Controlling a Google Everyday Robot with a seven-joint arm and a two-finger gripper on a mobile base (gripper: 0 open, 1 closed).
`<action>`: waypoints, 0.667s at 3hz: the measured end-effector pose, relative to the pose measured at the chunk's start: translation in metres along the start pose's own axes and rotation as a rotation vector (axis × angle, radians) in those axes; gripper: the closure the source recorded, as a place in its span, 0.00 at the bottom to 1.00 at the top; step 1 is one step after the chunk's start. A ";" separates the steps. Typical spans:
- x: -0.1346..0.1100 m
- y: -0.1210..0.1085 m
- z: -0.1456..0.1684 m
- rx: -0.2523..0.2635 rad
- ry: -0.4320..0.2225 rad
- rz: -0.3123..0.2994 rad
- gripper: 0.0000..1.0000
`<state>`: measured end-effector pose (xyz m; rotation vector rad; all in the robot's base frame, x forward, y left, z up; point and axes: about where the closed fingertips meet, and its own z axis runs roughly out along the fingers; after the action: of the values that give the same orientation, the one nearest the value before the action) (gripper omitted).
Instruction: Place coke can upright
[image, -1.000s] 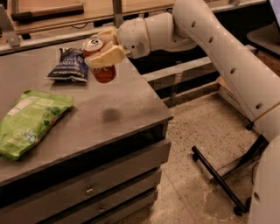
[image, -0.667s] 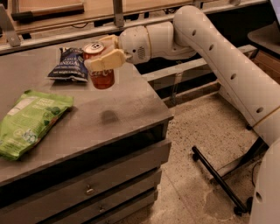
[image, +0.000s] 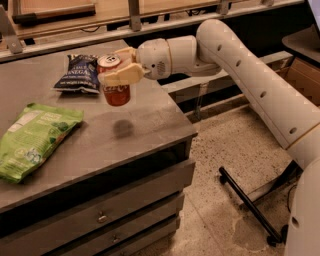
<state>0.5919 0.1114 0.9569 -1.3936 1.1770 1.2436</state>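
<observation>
The coke can, red with a silver top, hangs nearly upright in the air above the grey table. My gripper is shut on the can's upper part, with a tan finger across its front. The can's shadow falls on the table below it, so the can is off the surface. The white arm reaches in from the right.
A dark blue chip bag lies on the table just behind and left of the can. A green snack bag lies at the front left. The table's right edge is close to the can; drawers sit below. A black metal stand leg lies on the floor.
The gripper with the can has shifted slightly lower over the table. The can has stayed nearly upright in the grip.
</observation>
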 end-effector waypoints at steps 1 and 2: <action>0.021 -0.005 -0.010 0.097 0.041 -0.035 1.00; 0.045 -0.018 -0.015 0.184 0.045 -0.010 1.00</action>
<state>0.6134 0.0957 0.9141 -1.2945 1.2797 1.0731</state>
